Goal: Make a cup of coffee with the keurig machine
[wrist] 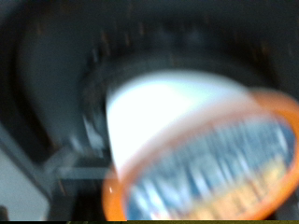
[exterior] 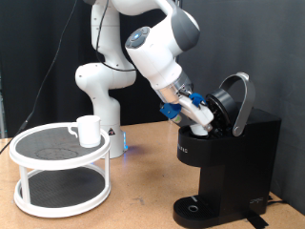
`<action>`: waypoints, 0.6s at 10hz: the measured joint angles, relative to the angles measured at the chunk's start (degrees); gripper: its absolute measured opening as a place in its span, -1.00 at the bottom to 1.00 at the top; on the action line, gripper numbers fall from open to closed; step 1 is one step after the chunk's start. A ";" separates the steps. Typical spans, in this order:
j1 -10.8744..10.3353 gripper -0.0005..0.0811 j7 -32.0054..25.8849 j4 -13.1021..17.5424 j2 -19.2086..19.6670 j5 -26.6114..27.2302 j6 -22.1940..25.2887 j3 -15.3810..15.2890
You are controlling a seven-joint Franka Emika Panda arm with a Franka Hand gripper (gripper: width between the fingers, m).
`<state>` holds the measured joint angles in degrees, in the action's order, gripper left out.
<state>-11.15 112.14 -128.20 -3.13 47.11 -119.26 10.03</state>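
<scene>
Coffee machine (exterior: 233, 157) at the exterior view's right, black and boxy, lid (exterior: 235, 103) raised and tilted back; low drip tray (exterior: 195, 208) at its foot. Gripper (exterior: 208, 116) reaching into the opened top of the machine, just beside the raised lid, blue parts visible near the wrist. Wrist view, blurred: pod (wrist: 192, 149) with white body and orange rim filling the foreground, dark round chamber (wrist: 84, 65) of the machine behind it; grasp on the pod not discernible, fingers unseen, pincer state impossible to tell. Cup (exterior: 89, 130), white, upright on the top shelf of a two-tier round white stand (exterior: 59, 172), well apart from the machine, toward the exterior view's left
</scene>
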 joint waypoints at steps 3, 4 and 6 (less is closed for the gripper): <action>0.29 0.81 -0.08 0.59 -3.12 0.19 6.23 0.45; 0.35 0.81 1.59 0.69 -3.71 -1.37 7.71 0.44; 0.35 0.81 6.22 0.80 -3.86 -5.38 9.22 0.25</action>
<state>-10.81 118.36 -127.40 -6.99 41.73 -110.03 10.29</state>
